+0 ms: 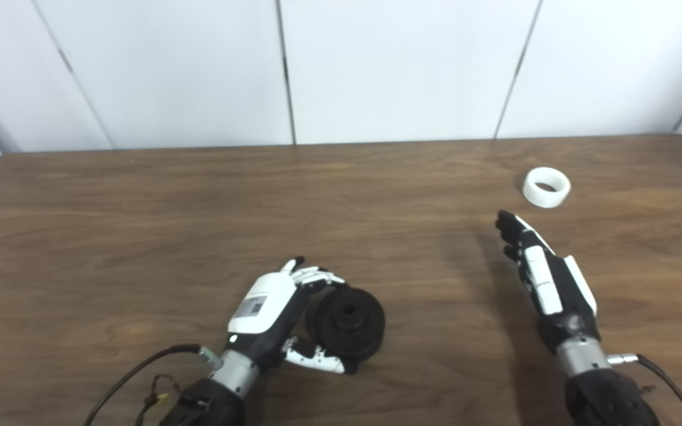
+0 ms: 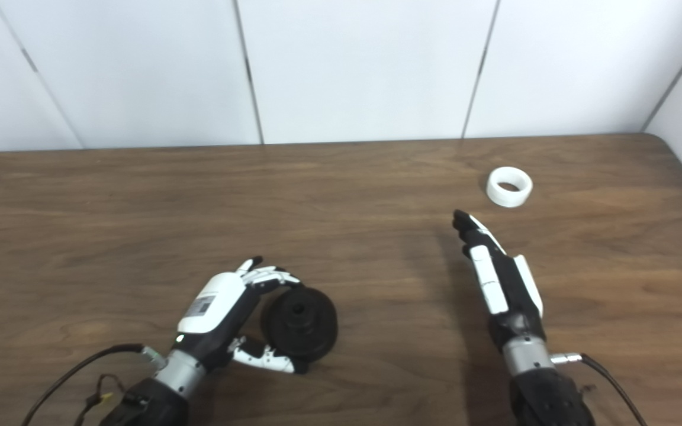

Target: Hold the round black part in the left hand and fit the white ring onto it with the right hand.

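Left eye view, lower left of centre: left hand (image 1: 270,313) curls around the round black part (image 1: 347,322), fingers over its far rim, thumb under its near edge. Part sits tilted on edge, on or barely off the table (image 1: 140,236); cannot tell which. Its hub faces up and toward the frame's right.

Lower right: right hand (image 1: 545,278) hangs above the table, fingers straight and close together, holding nothing, tips aimed up-frame.

Upper right: white ring (image 1: 546,187) lies flat on the table, near the fingertips but apart, a little right of their line.

Step in hand, as judged: black part secured; ring pickup not yet begun. Next move calls for reaching up-frame and slightly right, spreading the fingers, then pinching the ring's wall.
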`<state>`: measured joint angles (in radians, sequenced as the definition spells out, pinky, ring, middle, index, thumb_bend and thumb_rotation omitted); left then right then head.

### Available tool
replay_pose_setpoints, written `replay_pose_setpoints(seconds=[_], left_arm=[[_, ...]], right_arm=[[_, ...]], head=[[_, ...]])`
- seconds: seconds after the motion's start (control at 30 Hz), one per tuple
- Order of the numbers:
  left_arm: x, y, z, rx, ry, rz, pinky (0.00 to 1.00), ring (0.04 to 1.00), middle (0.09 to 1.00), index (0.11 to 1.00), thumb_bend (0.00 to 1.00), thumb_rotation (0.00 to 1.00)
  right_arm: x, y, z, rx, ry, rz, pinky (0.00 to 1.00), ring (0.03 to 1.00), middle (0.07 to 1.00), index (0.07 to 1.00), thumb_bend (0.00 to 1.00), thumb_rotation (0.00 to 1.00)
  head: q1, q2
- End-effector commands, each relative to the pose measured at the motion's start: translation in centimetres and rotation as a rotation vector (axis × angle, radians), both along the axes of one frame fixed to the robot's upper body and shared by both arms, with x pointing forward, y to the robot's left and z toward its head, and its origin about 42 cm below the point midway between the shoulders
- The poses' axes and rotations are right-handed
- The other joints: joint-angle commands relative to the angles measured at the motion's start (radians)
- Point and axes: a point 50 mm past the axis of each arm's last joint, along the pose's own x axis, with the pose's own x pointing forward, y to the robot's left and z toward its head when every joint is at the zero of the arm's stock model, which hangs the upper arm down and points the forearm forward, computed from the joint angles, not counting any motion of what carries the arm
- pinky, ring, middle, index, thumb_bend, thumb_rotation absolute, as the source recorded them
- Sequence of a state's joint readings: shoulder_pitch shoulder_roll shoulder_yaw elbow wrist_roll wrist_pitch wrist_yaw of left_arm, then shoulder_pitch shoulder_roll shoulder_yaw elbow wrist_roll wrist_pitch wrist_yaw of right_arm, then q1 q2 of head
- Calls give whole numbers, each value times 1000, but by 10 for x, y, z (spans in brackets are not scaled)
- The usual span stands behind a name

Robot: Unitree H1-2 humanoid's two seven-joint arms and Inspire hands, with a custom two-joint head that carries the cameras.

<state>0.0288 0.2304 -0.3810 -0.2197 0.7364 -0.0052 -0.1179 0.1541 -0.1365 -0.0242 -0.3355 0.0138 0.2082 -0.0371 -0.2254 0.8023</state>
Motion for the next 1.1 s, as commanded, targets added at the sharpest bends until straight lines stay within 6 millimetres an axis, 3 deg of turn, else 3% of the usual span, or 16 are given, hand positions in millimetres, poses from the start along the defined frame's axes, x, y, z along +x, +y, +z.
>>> replay_pose_setpoints(seconds=[0.0, 0.27, 0.4, 0.5, 0.53, 0.6, 0.67, 0.8, 0.9, 1.07], left_arm=[[1, 9, -5, 36, 19, 11, 997, 866, 786, 484, 520, 60], [2, 13, -9, 53, 61, 9, 996, 873, 787, 485, 519, 60], [3, 13, -9, 39, 84, 12, 992, 874, 784, 484, 519, 60], [4, 14, -10, 28, 96, 14, 996, 871, 781, 484, 520, 59], [4, 14, -11, 26, 94, 13, 996, 868, 778, 484, 520, 58], [4, 15, -11, 25, 91, 13, 988, 862, 773, 484, 520, 58], [4, 15, -11, 32, 90, 15, 974, 856, 771, 483, 521, 59], [3, 17, -11, 33, 102, 21, 979, 859, 775, 484, 521, 58], [2, 18, -13, 34, 92, 20, 984, 856, 773, 484, 522, 56], [2, 22, -18, 35, 84, 22, 963, 845, 768, 484, 522, 54]], right_arm=[[10, 13, 19, 42, -87, -5, 980, 952, 906, 885, 614, 980], [10, 11, 38, 52, -103, -45, 997, 960, 907, 883, 647, 964], [9, 0, 51, -21, -134, -64, 1000, 960, 902, 877, 595, 956], [11, -15, 65, -77, -157, -85, 1000, 973, 908, 876, 603, 866], [12, -21, 69, -83, -168, -91, 1000, 966, 908, 872, 618, 798], [15, -30, 78, -106, -185, -99, 1000, 959, 909, 868, 651, 678], [20, -40, 89, -192, -212, -110, 986, 945, 902, 867, 765, 486], [32, -55, 107, -302, -260, -122, 975, 934, 892, 855, 898, 324], [44, -66, 121, -404, -267, -133, 939, 935, 899, 848, 928, 271], [67, -81, 143, -577, -256, -137, 863, 874, 865, 835, 965, 244]], head=[[-13, 1], [-24, 2], [-52, 11], [-52, 11], [-92, 12], [-92, 12], [-128, 9], [-160, -1], [-221, -37], [-260, -61]])
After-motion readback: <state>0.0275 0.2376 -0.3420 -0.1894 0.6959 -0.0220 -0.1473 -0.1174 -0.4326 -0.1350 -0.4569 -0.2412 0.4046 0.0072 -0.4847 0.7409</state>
